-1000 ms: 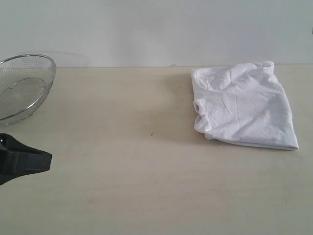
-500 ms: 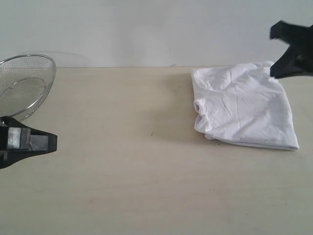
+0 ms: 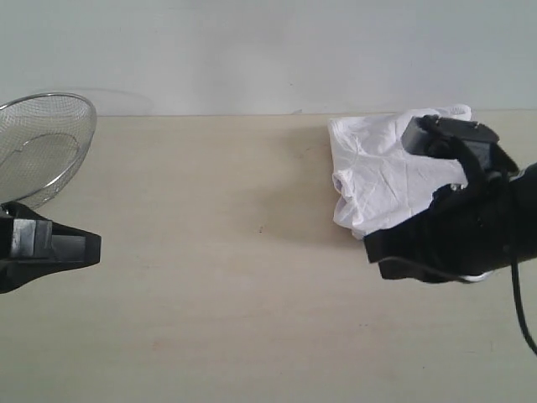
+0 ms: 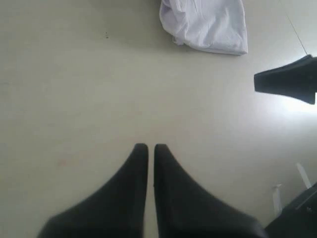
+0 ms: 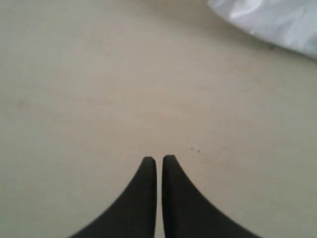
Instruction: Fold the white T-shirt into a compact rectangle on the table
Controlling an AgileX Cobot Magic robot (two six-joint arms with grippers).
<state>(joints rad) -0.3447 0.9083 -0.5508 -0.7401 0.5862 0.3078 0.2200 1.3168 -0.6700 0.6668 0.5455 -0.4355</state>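
Folding seems almost finished: the white cotton T-shirt (image 3: 377, 164) lies as a wrinkled rectangle at the far right of the pale beige wood-grain table (image 3: 210, 319), the black left gripper (image 4: 147, 147) and black right gripper (image 5: 158, 159) are clenched on nothing, so next only flattening its edges seems needed.

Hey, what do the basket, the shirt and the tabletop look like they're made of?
Basket: fine wire mesh on a shiny rim, likely metal. White T-shirt: soft matte fabric, creased and rumpled, probably cotton. Table: pale matte wood-grain surface, possibly laminate.
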